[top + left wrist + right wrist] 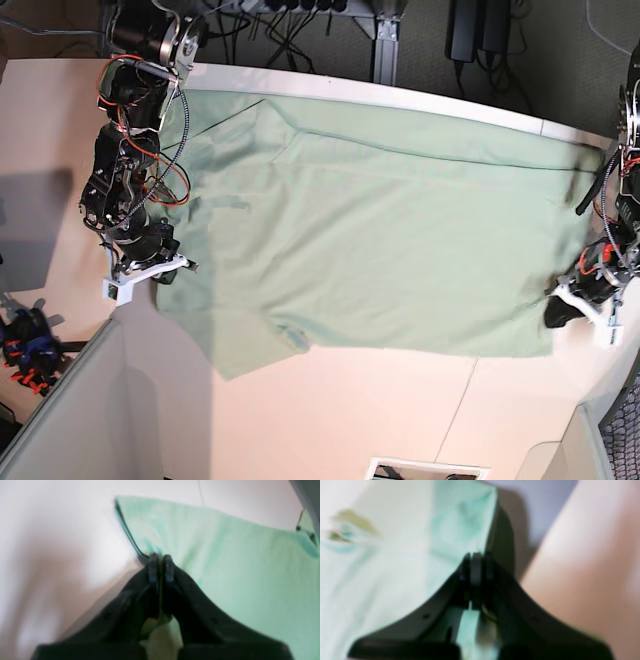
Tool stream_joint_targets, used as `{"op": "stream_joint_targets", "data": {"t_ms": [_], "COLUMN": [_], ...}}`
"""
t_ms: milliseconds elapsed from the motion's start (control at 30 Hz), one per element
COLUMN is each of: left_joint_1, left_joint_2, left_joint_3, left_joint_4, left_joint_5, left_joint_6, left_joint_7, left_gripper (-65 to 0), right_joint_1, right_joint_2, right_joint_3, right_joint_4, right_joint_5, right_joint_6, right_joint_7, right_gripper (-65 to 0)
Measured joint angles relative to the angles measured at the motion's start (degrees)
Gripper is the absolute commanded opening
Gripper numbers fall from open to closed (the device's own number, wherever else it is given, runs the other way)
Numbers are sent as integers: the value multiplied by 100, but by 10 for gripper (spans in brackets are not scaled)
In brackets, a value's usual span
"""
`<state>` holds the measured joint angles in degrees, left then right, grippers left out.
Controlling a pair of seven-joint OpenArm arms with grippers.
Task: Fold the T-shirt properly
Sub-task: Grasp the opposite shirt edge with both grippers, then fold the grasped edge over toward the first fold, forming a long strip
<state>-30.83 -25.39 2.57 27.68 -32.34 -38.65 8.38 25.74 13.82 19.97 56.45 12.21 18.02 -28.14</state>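
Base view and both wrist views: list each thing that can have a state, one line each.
Pale mint-green fabric T-shirt: laid out on the table, partly folded, edges pinched at both ends.
Left tool: shut on the T-shirt's edge.
Right tool: shut on the T-shirt's edge.

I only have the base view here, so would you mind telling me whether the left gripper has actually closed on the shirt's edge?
Observer: Yes. In the left wrist view the left gripper is shut on the edge of the T-shirt, with cloth showing between the jaws.
Operator: Thank you, and the other side?
Observer: The right wrist view shows the right gripper shut on the shirt's edge too.
Operator: Is the fabric bunched there?
Observer: A strip of cloth shows behind its closed jaws; the blur hides more.
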Motion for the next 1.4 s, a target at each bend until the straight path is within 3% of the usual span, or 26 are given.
{"op": "stream_joint_targets", "data": {"t_ms": [133, 400, 500, 700, 1100, 1200, 1233, 1267, 1400], "left_joint_1": [70, 586, 1069, 1810, 2371, 2369, 2369, 2369, 2371], "left_joint_2": [-96, -437, -603, -909, -955, -953, -951, -935, -824], "left_joint_3": [0, 13, 87, 101, 101, 101, 101, 101, 101], "left_joint_4": [291, 1526, 2308, 3504, 3886, 3886, 3884, 3886, 3884], "left_joint_5": [-658, -1541, -1657, -1681, -1676, -1679, -1676, -1676, -1499], "left_joint_6": [0, -50, -50, -63, -61, -61, -61, -61, -63], "left_joint_7": [586, 1808, 1873, 1880, 1926, 1926, 1926, 1926, 1930], "left_gripper": [-650, -650, -650, -650, -650, -650, -650, -650, -650], "right_joint_1": [-254, -1115, -1333, -1683, -2092, -2098, -2098, -2090, -1998], "right_joint_2": [52, 566, 673, 710, 710, 697, 695, 697, 684], "right_joint_3": [-11, -11, -15, 2, 33, 33, 33, 48, 236], "right_joint_4": [758, 1493, 1604, 1904, 2015, 2004, 2004, 2004, 2006], "right_joint_5": [155, 750, 881, 940, 916, 765, 776, 780, 780], "right_joint_6": [26, 61, 214, 216, 214, 214, 214, 214, 212], "right_joint_7": [-173, -315, -317, -315, -295, -212, -133, -127, 72], "right_gripper": [-650, -650, -650, -650, -650, -339, -265, -226, -218]}}
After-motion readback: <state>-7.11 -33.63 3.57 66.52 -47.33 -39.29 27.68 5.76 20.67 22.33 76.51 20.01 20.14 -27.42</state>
